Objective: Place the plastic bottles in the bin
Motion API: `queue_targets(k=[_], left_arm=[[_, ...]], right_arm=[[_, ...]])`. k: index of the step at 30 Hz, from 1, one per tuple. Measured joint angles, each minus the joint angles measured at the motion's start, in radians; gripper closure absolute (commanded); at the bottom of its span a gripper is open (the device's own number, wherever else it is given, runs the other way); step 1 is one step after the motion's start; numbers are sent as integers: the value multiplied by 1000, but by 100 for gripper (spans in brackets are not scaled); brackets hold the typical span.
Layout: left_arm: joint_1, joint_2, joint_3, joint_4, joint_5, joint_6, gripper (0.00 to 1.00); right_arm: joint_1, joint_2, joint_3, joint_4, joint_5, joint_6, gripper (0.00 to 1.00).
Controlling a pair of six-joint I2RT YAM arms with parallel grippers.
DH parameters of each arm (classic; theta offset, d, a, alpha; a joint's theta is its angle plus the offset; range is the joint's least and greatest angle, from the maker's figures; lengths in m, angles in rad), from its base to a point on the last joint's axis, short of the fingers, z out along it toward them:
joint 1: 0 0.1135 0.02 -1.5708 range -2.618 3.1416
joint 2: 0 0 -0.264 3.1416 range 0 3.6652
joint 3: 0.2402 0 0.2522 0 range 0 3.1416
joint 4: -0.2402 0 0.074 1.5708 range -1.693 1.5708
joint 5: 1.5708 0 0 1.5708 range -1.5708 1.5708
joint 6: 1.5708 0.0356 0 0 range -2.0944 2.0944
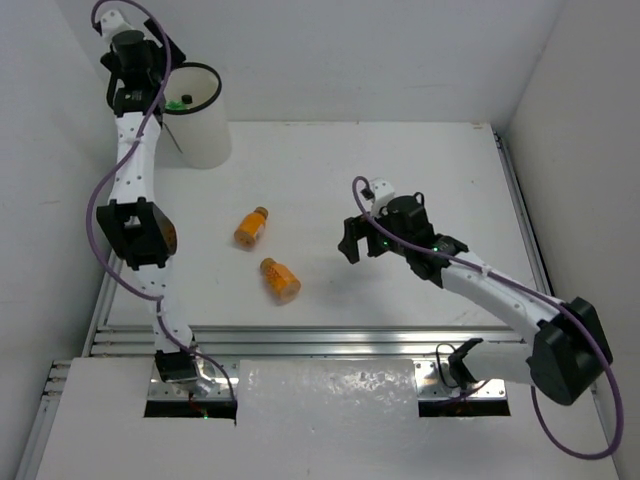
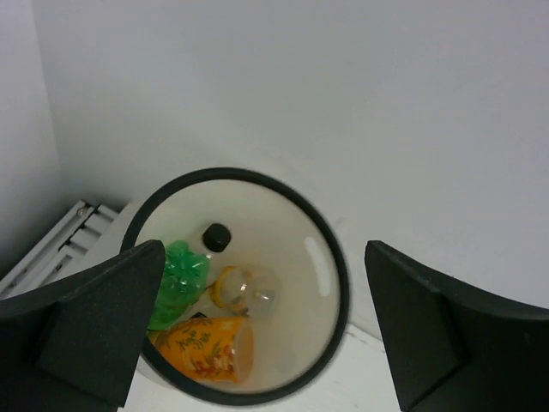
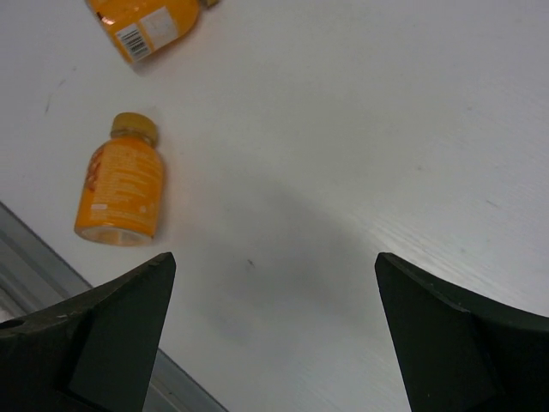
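The white bin (image 1: 208,135) with a black rim stands at the far left. My left gripper (image 1: 158,54) hangs over it, open and empty. In the left wrist view the open gripper (image 2: 264,257) looks down into the bin (image 2: 330,257), which holds a green bottle (image 2: 180,279), a clear bottle with a yellow cap (image 2: 249,290), an orange bottle (image 2: 206,348) and a black cap (image 2: 217,237). Two orange bottles (image 1: 252,227) (image 1: 280,279) lie on the table. My right gripper (image 1: 358,245) is open and empty to their right. The right wrist view shows the gripper (image 3: 274,262) and both bottles (image 3: 120,184) (image 3: 150,21).
White walls enclose the table at the back and on both sides. A metal rail (image 1: 330,340) runs along the near edge of the table, and another runs along the right edge (image 1: 520,210).
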Motion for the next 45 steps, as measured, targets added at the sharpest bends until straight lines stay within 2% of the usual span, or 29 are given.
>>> queue_targets(k=[3, 6, 9, 11, 13, 15, 18, 19, 21, 22, 24, 25, 27, 31, 33, 36, 39, 45], left_arm=[[-9, -153, -92, -9, 7, -12, 0], [-21, -425, -296, -30, 29, -46, 0], [-32, -771, -595, -1, 72, -95, 0], [-34, -990, -859, 40, 102, -126, 0], [-35, -1196, -1081, 58, 116, -151, 0], [-35, -1302, -1230, 61, 133, -169, 0], [-39, -1347, -1400, 33, 177, -167, 0], [-39, -1358, -1440, 9, 193, -161, 0], [-39, -1345, -1504, -31, 224, -147, 0], [-39, -1347, -1532, -60, 238, -137, 0], [-39, -1369, -1574, -84, 272, -122, 0], [-39, -1384, -1591, -87, 291, -116, 0], [-39, -1408, -1620, -76, 352, -111, 0], [-89, -1399, -1693, 13, 528, -136, 0], [-173, -1363, -1725, 69, 599, -153, 0], [-338, -1289, -1752, 178, 694, -193, 0], [-491, -1221, -1753, 307, 753, -223, 0], [-652, -1100, -1681, 455, 782, -245, 0]], right_arm=[[48, 114, 63, -2, -35, 26, 1], [101, 280, 203, -31, -66, 57, 1], [151, 442, 367, -90, -79, 88, 1], [188, 539, 465, -132, -82, 99, 2], [225, 621, 545, -192, -84, 103, 7], [257, 681, 587, -231, -91, 102, 14], [297, 743, 594, -273, -113, 98, 22], [307, 761, 594, -283, -127, 98, 33], [320, 798, 588, -290, -158, 93, 46], [322, 805, 584, -285, -173, 98, 62], [321, 799, 568, -265, -181, 91, 76], [321, 793, 553, -251, -182, 93, 89], [321, 750, 493, -210, -171, 91, 100], [299, 529, 267, -130, -124, 89, 100], [250, 384, 152, -56, -144, 102, 100], [111, 175, 6, 92, -213, 132, 100], [5, 45, -55, 199, -273, 137, 100], [8, -97, -61, 277, -422, 126, 100]])
